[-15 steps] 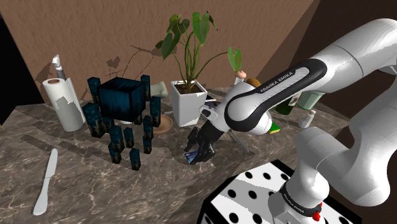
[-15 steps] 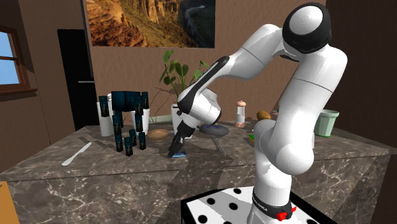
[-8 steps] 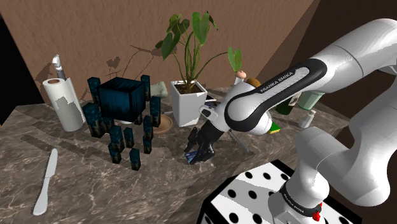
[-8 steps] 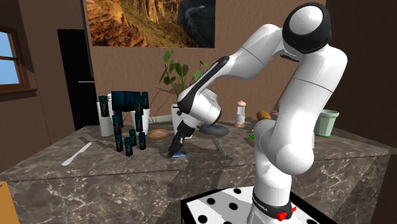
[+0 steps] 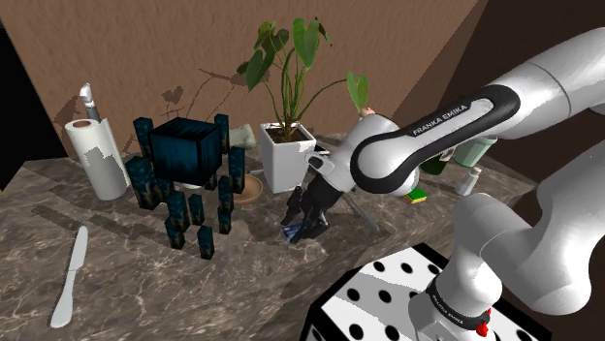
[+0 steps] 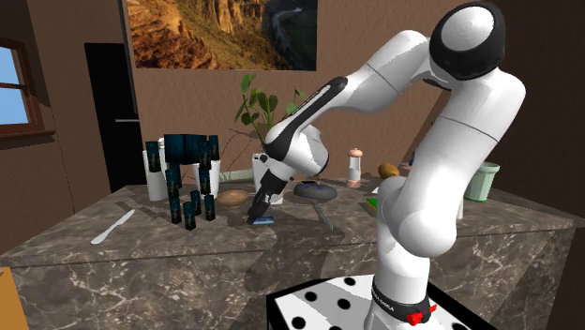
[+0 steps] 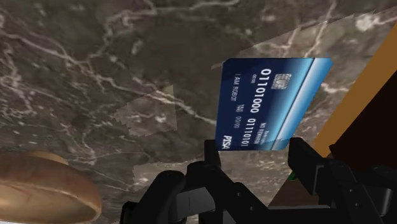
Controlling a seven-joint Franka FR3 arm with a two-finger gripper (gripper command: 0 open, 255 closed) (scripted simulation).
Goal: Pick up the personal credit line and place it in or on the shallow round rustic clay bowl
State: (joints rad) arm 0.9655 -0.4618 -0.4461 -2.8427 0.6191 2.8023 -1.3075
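**Robot arm holding a blue card above a marble counter**

A dark marbled counter [image 5: 126, 281] carries everything. A white arm [image 5: 427, 136] bends down over its middle. A white planter [image 5: 288, 155] stands toward the back edge, with a shallow brown bowl [image 5: 250, 186] just beside it. The black tool [image 5: 302, 225] is clenched on the card [image 7: 270, 102], its fingers [image 7: 213, 156] clasping one end. The card hangs clear of the counter over a faint shadow, near the bowl but not above it.

The step in hand looks to be the carry to the bowl. The card is thin and probably slick, so the grip should stay firm and the travel level, keeping clear of the planter. It would be best to centre the card over the bowl and lower it close to the bottom before letting go. Dropped from higher up, a flat card could glide over so low a rim.
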